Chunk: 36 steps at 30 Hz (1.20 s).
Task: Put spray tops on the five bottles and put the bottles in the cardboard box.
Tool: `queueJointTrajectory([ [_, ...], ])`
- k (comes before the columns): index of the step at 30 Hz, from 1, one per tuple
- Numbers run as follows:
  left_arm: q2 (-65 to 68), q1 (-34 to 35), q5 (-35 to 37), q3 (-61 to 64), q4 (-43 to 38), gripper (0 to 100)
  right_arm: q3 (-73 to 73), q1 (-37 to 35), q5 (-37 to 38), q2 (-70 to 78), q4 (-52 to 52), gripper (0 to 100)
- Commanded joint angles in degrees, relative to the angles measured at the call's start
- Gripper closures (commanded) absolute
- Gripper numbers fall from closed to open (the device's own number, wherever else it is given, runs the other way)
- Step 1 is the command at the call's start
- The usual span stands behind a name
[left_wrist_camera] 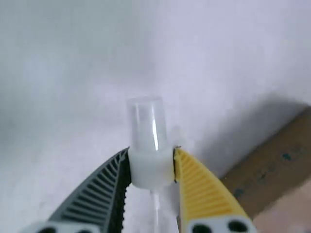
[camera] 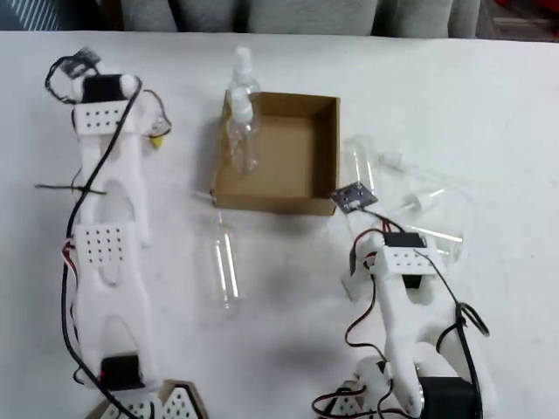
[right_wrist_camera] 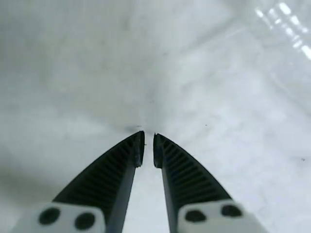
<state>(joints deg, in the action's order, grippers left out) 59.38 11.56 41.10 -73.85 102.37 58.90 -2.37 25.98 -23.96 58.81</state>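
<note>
My left gripper point(left_wrist_camera: 151, 156) is shut on a spray top point(left_wrist_camera: 147, 138), a white collar with a clear cap, held just above the white table. In the high view this gripper point(camera: 157, 135) sits left of the cardboard box point(camera: 271, 201). Two capped clear bottles point(camera: 243, 131) lie at the box's left side, one point(camera: 242, 74) poking over its far rim. An uncapped bottle point(camera: 225, 262) lies on the table in front of the box. My right gripper point(right_wrist_camera: 148, 141) is shut on nothing, close over bare table, in front of the box's right corner.
Right of the box lie more clear bottles point(camera: 358, 161) and loose spray tops point(camera: 419, 202) with thin tubes. A corner of the box point(left_wrist_camera: 272, 179) shows beside my left gripper. The right arm point(camera: 402, 262) stands near those loose parts.
</note>
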Motion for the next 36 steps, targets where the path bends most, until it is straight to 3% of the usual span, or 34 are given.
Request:
queueJointTrajectory([
  [1, -18.86, -5.14, -0.79, 16.62, 0.26, 98, -0.18, 1.1, 0.79, -1.45, -0.66, 98.1],
  [6, -35.65, -12.44, -3.52, 35.34, -0.09, 98, -0.18, 1.19, 0.79, -1.45, -0.66, 98.1],
  [10, -45.76, -22.02, -5.27, 49.76, -2.37, 98, -0.53, 3.82, 0.79, -1.45, -0.66, 98.1],
  [21, -53.32, -45.32, -4.84, 81.76, -31.91, 98, -0.53, 15.25, 0.79, -1.71, -0.66, 98.1],
  [28, -53.23, -50.24, -5.36, 93.89, -49.76, 98, -0.62, 20.35, 0.7, -1.89, -1.63, 98.1],
  [32, -53.23, -51.47, -10.02, 95.12, -51.6, 83, -0.62, 20.18, 0.7, -1.54, -2.24, 98.1],
  [36, -53.58, -51.56, -6.24, 97.14, -49.67, 62, -0.62, 20.18, 0.79, -1.45, -2.24, 98.1],
])
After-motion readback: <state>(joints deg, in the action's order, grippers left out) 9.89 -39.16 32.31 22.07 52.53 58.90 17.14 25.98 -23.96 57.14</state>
